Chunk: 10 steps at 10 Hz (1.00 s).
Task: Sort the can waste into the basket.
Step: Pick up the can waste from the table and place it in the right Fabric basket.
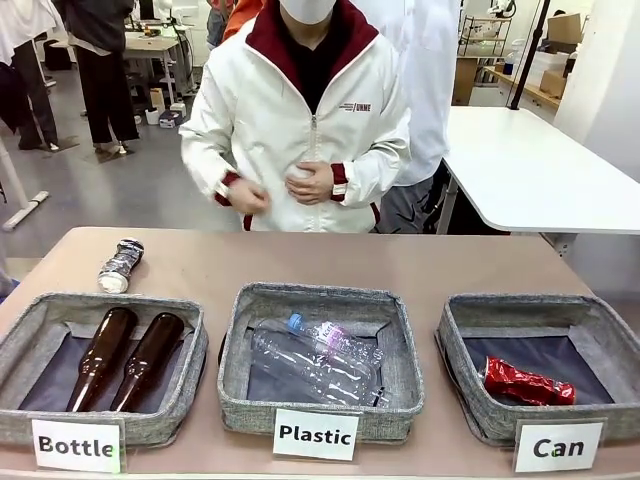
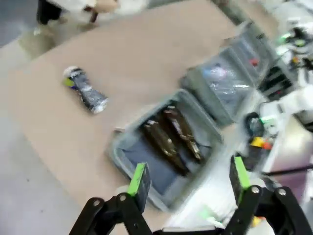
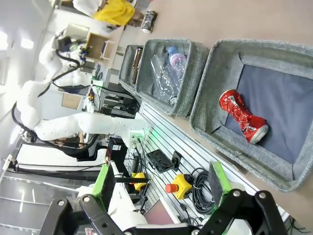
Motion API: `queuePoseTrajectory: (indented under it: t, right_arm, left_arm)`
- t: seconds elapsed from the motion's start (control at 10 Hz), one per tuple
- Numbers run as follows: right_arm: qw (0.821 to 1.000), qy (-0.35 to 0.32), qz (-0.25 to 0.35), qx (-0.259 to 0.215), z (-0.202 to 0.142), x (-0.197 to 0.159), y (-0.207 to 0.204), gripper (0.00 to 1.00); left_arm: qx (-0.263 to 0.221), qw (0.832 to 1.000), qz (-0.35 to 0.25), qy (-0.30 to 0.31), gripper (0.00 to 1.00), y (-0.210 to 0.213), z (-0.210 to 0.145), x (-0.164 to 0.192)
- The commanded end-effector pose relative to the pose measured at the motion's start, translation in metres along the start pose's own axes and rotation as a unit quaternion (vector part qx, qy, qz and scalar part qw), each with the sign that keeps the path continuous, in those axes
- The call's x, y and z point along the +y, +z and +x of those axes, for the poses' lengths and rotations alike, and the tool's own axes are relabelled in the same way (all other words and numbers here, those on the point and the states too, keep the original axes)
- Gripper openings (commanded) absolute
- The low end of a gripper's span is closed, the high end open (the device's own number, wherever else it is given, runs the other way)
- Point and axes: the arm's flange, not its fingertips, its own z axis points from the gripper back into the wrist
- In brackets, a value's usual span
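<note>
Quick status, front cam first. There are 3 grey baskets in a row along the near edge of the counter [image 1: 300,262]. The Bottle basket [image 1: 120,306] is on the left w/ two brown bottles [image 1: 100,355] lying side by side in it. The Plastic basket [image 1: 320,297] is in the middle w/ clear bottles [image 1: 315,365] in it. The Can basket [image 1: 530,312] is on the right, w/ its white label [image 1: 558,447] at the front.

The red can [image 1: 528,383] is lying on its side on the dark lining inside the Can basket, towards the near side. The black can [image 1: 121,265] isn't in a basket. It's lying on the bare counter at the far left, just beyond the Bottle basket's far rim, well apart from the Can basket.

The person [image 1: 300,110] stands at the far side w/ both hands [image 1: 312,185] held up against their jacket, not touching anything.

The left claw [image 2: 190,182] has its jaws spread wide w/ nothing between them, up above the Bottle basket's near edge. That view is pretty blurry, but the black can shows on the counter beyond.

The right claw [image 3: 161,188] is also spread open and empty, hanging off the near side of the counter. In its view the red can is inside the Can basket ahead of it.
</note>
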Motion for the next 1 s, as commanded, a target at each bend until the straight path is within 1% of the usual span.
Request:
queuePoseTrajectory:
  t: [0.0, 0.1, 0.2, 0.3, 0.4, 0.5, 0.6, 0.8, 0.9]
  right_arm:
    - [1.0, 0.012, -0.003, 0.009, -0.003, 0.0, 0.002, 1.0]
    - [1.0, 0.012, -0.003, 0.009, -0.003, 0.0, 0.002, 1.0]
    - [1.0, 0.012, -0.003, 0.009, -0.003, 0.0, 0.002, 1.0]
    - [1.0, 0.012, -0.003, 0.009, -0.003, 0.0, 0.002, 1.0]
    - [1.0, 0.012, -0.003, 0.009, -0.003, 0.0, 0.002, 1.0]
    - [1.0, 0.012, -0.003, 0.009, -0.003, 0.0, 0.002, 1.0]
    - [1.0, 0.012, -0.003, 0.009, -0.003, 0.0, 0.002, 1.0]
    - [1.0, 0.012, -0.003, 0.009, -0.003, 0.0, 0.002, 1.0]
    - [1.0, 0.012, -0.003, 0.009, -0.003, 0.0, 0.002, 1.0]
  left_arm:
    - [0.081, 0.995, 0.059, -0.011, 0.84, -0.06, 0.031, 0.031]
    - [0.118, 0.989, 0.087, -0.025, 0.84, -0.095, 0.051, 0.042]
    - [0.151, 0.978, 0.14, -0.03, 0.84, -0.122, 0.066, 0.054]
    - [0.179, 0.973, 0.148, -0.013, 0.84, -0.151, 0.077, 0.069]
    - [0.181, 0.972, 0.146, -0.008, 0.84, -0.17, 0.085, 0.078]
    - [0.159, 0.967, 0.2, -0.002, 0.84, -0.192, 0.088, 0.087]
    - [0.154, 0.963, 0.223, 0.004, 0.84, -0.206, 0.088, 0.096]
    - [0.122, 0.958, 0.259, 0.013, 0.84, -0.223, 0.084, 0.111]
    - [0.108, 0.961, 0.254, 0.011, 0.84, -0.234, 0.08, 0.117]
